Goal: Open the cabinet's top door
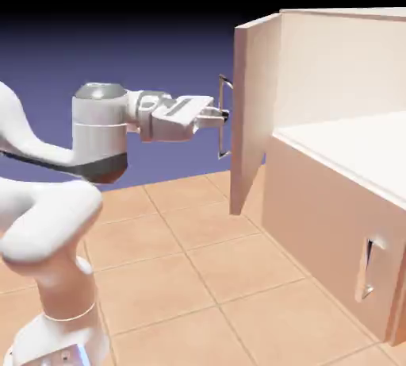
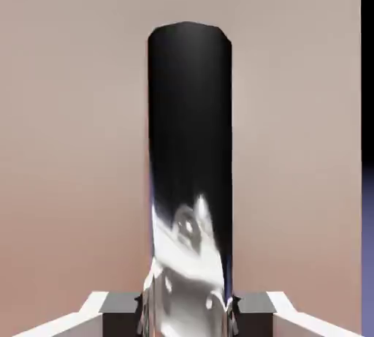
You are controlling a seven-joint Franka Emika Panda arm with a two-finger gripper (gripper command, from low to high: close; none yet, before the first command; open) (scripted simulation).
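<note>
Exterior view: top door [image 1: 255,110] is seen swung open from cabinet [image 1: 333,190]; gripper [image 1: 216,117] is clamped on its handle [image 1: 223,118].

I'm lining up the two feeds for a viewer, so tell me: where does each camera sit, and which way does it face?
Exterior view: fixed beside the robot, facing the cabinet; shows the white arm reaching right, gripper shut on the top door's handle, door swung open.
Hand view: on the hand, looking along the gripper at the door panel; grey fingertips flank the handle.
Shared: gripper, handle, top door.
</note>
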